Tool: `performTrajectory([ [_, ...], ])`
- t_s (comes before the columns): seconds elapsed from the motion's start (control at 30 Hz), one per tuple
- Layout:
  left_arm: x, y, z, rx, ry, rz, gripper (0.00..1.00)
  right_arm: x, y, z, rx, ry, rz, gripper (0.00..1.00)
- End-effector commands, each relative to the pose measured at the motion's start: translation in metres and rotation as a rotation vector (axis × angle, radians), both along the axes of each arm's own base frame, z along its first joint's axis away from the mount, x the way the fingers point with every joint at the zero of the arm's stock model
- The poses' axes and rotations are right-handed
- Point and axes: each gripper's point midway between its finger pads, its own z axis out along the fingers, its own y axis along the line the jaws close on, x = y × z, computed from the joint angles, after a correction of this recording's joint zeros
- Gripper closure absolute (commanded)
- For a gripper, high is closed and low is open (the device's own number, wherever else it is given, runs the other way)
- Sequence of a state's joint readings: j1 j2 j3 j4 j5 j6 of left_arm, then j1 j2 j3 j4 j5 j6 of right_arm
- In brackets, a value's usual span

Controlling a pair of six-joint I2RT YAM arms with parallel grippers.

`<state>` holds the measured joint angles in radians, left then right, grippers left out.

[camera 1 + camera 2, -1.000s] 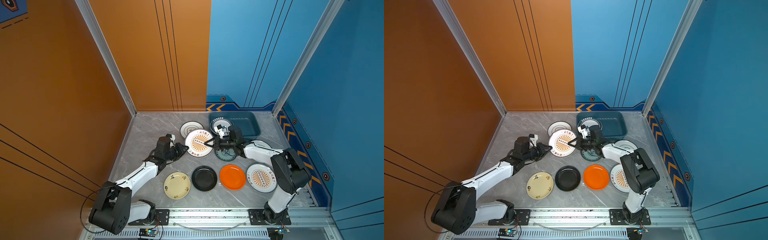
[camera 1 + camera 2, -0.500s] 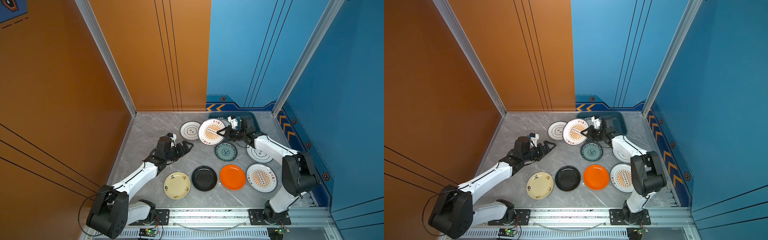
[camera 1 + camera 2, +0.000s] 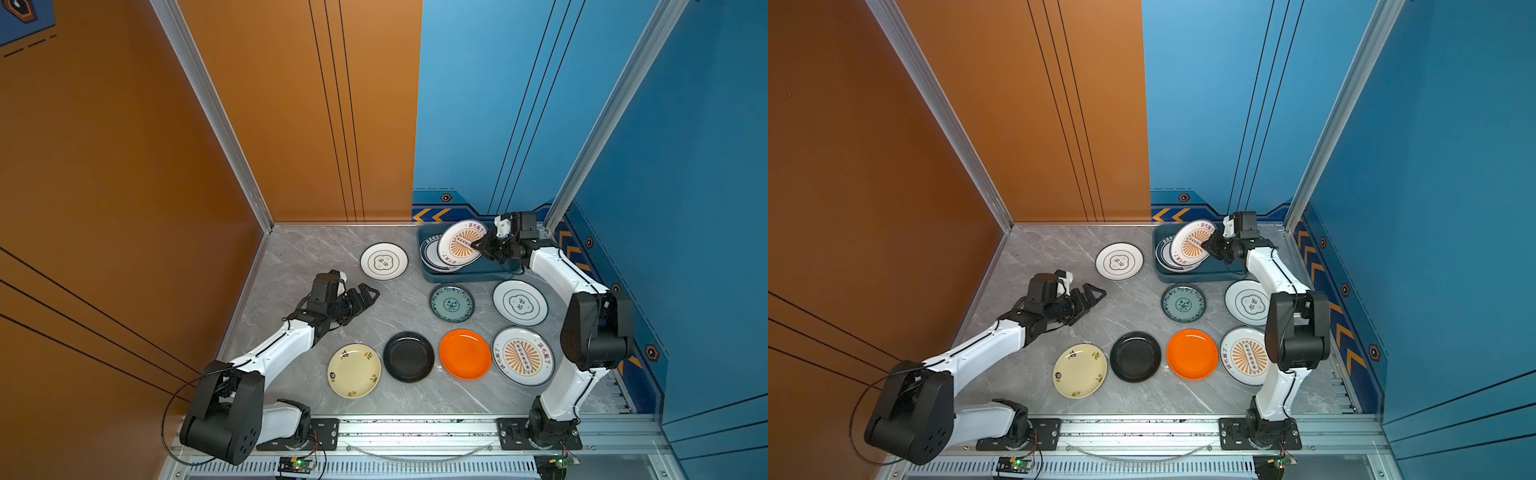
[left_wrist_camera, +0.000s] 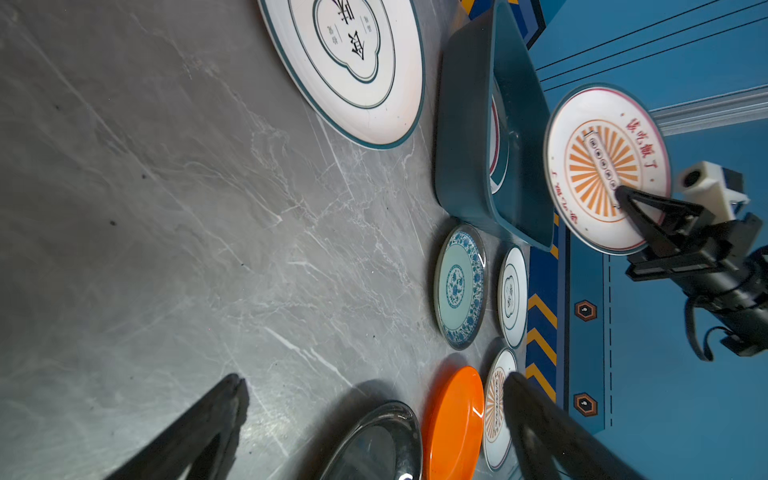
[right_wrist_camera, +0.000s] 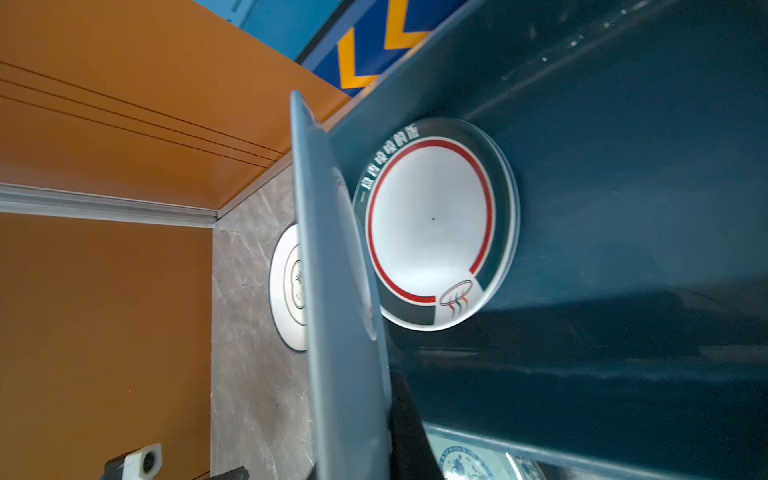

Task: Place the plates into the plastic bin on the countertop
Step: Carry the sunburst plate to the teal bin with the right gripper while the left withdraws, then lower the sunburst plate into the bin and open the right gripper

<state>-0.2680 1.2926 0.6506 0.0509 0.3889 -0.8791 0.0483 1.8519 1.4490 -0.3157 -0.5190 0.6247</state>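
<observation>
Now clamped by right gripper [image 3: 477, 245]: sunburst plate [image 3: 455, 250], tilted just ahead, over plastic bin [image 3: 469, 276] and its red-ringed plate [image 5: 432, 220]. Left gripper [image 3: 370, 293] splayed, empty. Likely to clatter or chip against the rim if released tilted.

countertop [image 3: 299, 257] grey marble-look | plastic bin [image 3: 469, 276] at back right | seven plates [image 3: 451, 303] flat beside and before it
</observation>
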Motion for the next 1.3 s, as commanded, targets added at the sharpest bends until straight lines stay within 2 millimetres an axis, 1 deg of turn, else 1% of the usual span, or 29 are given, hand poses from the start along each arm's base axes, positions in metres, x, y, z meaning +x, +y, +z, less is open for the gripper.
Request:
performTrajectory([
  [0.0, 0.003, 0.004, 0.001, 0.018, 0.000, 0.001, 0.02, 0.010, -0.008, -0.009, -0.027, 0.026, -0.017, 1.00],
  [0.13, 0.002, 0.010, 0.000, 0.020, 0.005, 0.019, 0.02, 0.020, -0.010, -0.030, -0.033, 0.071, -0.023, 1.00],
  [0.27, 0.002, 0.016, 0.000, 0.018, 0.005, 0.034, 0.02, 0.027, -0.008, -0.045, -0.026, 0.095, -0.025, 1.00],
  [0.4, 0.002, 0.020, 0.000, 0.013, 0.008, 0.048, 0.02, 0.032, -0.007, -0.053, -0.032, 0.114, -0.028, 1.00],
  [0.43, 0.002, 0.021, 0.000, 0.011, 0.008, 0.048, 0.02, 0.033, -0.006, -0.052, -0.035, 0.114, -0.028, 1.00],
  [0.47, 0.002, 0.021, 0.000, 0.009, 0.009, 0.050, 0.02, 0.035, -0.006, -0.065, -0.041, 0.142, -0.028, 1.00],
  [0.53, 0.004, 0.022, 0.000, 0.005, 0.009, 0.050, 0.02, 0.035, -0.005, -0.072, -0.047, 0.160, -0.027, 1.00],
  [0.63, 0.004, 0.023, 0.000, 0.002, 0.009, 0.052, 0.02, 0.037, -0.005, -0.079, -0.060, 0.181, -0.027, 0.92],
  [0.77, 0.005, 0.024, -0.001, 0.001, 0.010, 0.052, 0.02, 0.037, -0.005, -0.087, -0.089, 0.204, -0.025, 0.77],
  [0.93, 0.005, 0.025, -0.002, -0.002, 0.016, 0.049, 0.02, 0.035, -0.006, -0.088, -0.150, 0.206, -0.013, 0.65],
  [1.03, 0.005, 0.024, -0.001, -0.008, 0.013, 0.048, 0.02, 0.034, -0.005, -0.088, -0.202, 0.209, 0.001, 0.62],
  [1.2, 0.004, 0.024, -0.003, -0.007, 0.015, 0.048, 0.02, 0.034, -0.002, -0.089, -0.249, 0.212, 0.013, 0.60],
  [1.27, 0.004, 0.025, -0.003, -0.005, 0.016, 0.050, 0.02, 0.032, -0.001, -0.095, -0.270, 0.227, 0.019, 0.59],
])
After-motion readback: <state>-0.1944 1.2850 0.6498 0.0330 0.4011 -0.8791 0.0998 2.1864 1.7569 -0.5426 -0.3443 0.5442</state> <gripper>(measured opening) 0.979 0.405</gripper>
